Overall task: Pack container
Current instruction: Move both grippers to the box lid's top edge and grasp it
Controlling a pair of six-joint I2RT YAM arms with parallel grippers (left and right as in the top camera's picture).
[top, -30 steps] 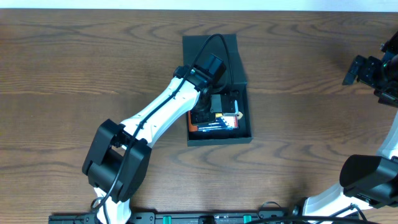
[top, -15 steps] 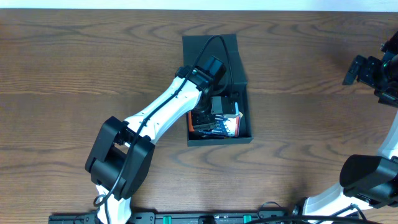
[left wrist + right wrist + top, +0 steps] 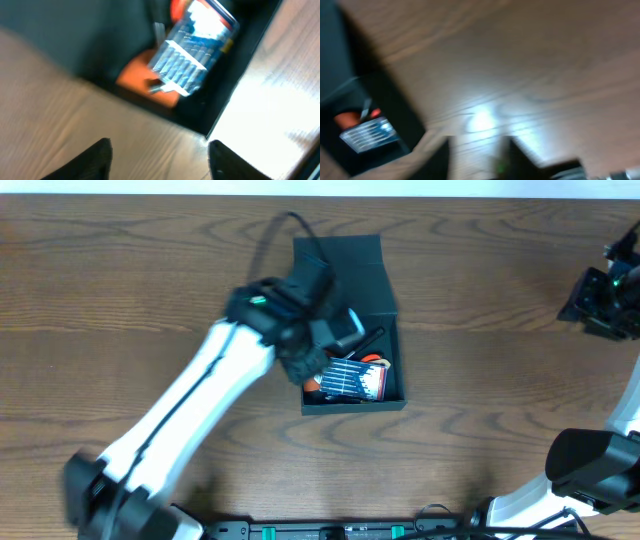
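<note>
Near the middle of the table (image 3: 120, 260): the container (image 3: 352, 406), open, its lid flap (image 3: 360, 275) laid flat on the far side. Inside, against the container's near wall: a blue bit case (image 3: 358, 378), tilted, overlapping an orange tool (image 3: 312, 383). Just over the container's left wall, smeared by motion: the left gripper (image 3: 160, 160), fingers (image 3: 97, 159) well apart and empty, shown by the wrist view above bare wood beside the container. Well off to the container's right: the right gripper (image 3: 600, 302), its fingers fairly close together. Likely trouble from here: folding the flap onto a bit case propped too high, leaving the lid ajar; clipping the left wall or the flap with a fast-swinging left arm and dragging the container askew; pushing the flap from one side only and skidding the whole box instead of closing it. Against a second ago: then down inside the container with left jaws pinched shut among the contents, now up and out to its left with jaws parted; bit case then flat and square to the near wall, now cocked at an angle; right gripper turned a little, no nearer the container.
</note>
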